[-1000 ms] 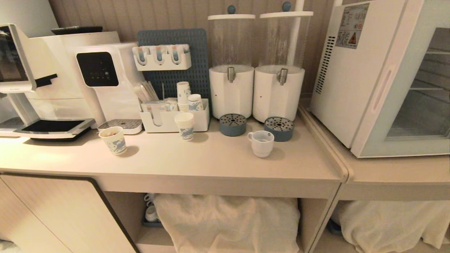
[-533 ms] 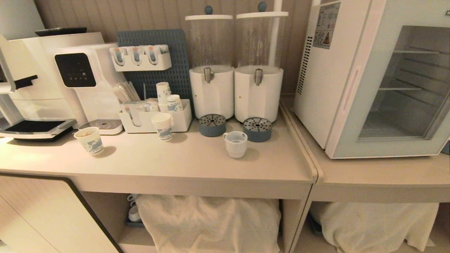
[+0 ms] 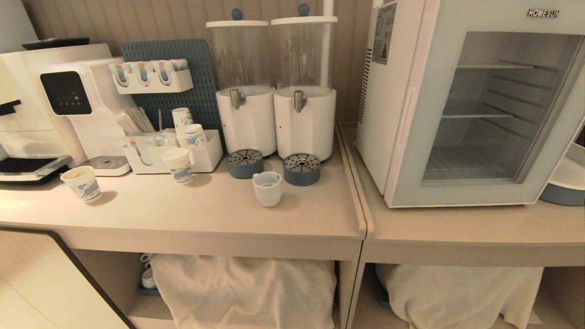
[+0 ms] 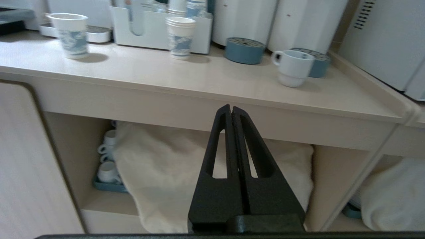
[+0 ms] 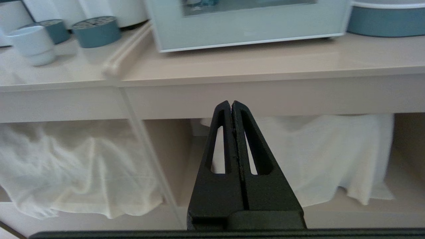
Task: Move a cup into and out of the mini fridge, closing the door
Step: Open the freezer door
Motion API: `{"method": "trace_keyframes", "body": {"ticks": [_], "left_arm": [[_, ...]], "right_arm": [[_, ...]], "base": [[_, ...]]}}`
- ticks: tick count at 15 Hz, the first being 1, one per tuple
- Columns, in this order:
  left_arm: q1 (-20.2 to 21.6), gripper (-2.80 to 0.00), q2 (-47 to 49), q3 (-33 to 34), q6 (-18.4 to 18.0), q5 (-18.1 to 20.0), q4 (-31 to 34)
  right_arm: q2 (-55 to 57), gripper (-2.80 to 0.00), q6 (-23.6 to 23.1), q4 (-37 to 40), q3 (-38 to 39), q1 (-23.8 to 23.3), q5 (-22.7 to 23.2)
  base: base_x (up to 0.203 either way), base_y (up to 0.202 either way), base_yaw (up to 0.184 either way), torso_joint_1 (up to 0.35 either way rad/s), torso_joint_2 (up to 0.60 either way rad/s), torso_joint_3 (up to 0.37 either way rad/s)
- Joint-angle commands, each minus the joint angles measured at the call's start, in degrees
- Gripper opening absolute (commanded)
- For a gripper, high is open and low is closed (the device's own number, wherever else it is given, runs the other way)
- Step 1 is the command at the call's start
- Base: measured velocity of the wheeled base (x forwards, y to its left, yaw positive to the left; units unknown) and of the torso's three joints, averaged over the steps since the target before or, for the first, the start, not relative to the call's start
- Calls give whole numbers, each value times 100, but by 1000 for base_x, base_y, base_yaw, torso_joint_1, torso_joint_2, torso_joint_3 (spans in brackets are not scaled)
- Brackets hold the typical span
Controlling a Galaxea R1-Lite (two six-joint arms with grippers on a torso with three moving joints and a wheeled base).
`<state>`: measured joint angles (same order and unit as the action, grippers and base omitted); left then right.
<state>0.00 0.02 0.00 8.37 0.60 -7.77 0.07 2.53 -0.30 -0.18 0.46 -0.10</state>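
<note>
The cup, a squat white mug, stands upright on the counter in front of two blue drip trays; it also shows in the left wrist view and the right wrist view. To its right the mini fridge sits on a lower counter with its glass door closed and wire shelves bare behind it. Neither arm shows in the head view. My left gripper hangs shut and empty below the counter's front edge. My right gripper is shut and empty too, low in front of the fridge's counter.
Two white drink dispensers stand behind the cup. Paper cups, an organiser box and a coffee machine fill the counter's left. A blue-based dish sits right of the fridge. White cloth covers the shelves below.
The whole scene has slid left across the head view, so the camera has moved rightward; the fridge's front now shows almost fully. Nothing on the counter has moved.
</note>
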Motion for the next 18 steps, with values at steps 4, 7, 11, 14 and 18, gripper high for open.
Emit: {"method": "trace_keyframes", "body": {"ticks": [4,7,11,14,18], "left_arm": [[0,-280,-21,229,15,1,-6],[0,-280,-26,229,15,1,-6],[0,-280,-28,229,15,1,-6],[0,-280,-24,229,15,-8,-6],[0,-280,-28,229,15,-7,-6]], "right_arm": [[10,-280,2,-5,1,6,1],[10,-280,-7,-5,1,6,1],[10,-280,2,-5,1,6,1],[10,-280,-6,-5,1,6,1],[10,-280,-7,-5,1,6,1]], "base": [[0,-193,0,3,1,1],[0,-192,1,2,4,1],[0,-192,1,2,5,1],[0,-193,-1,4,5,2],[0,-193,2,2,4,1]]}}
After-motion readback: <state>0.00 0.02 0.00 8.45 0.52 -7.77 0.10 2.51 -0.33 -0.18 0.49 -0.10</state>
